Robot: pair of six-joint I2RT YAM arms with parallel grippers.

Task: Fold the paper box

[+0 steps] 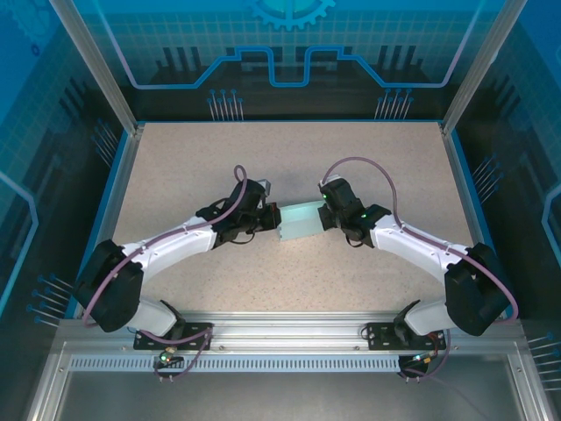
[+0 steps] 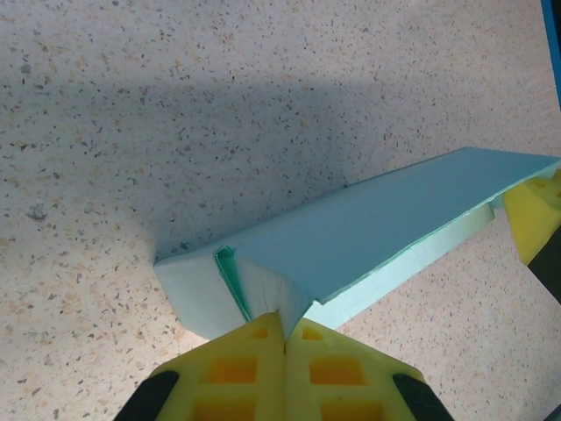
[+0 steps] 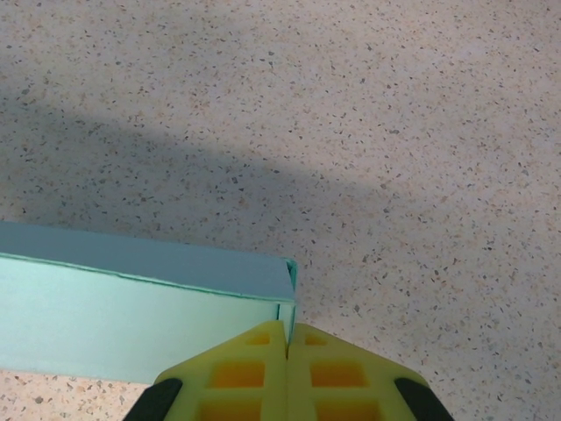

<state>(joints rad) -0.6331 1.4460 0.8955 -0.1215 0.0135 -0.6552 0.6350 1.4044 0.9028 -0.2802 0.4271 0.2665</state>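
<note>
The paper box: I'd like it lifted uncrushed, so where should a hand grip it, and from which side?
Take the paper box at a short end, pinching the thin card edge there, approaching along its length. It is long, flat and hollow, so squeezing the broad faces would likely buckle them. The left hand and right hand meet it so.

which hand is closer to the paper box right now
Neither, it's a tie: the left hand meets the paper box at its left end, the right hand at its right end, both shut, tips touching it.
</note>
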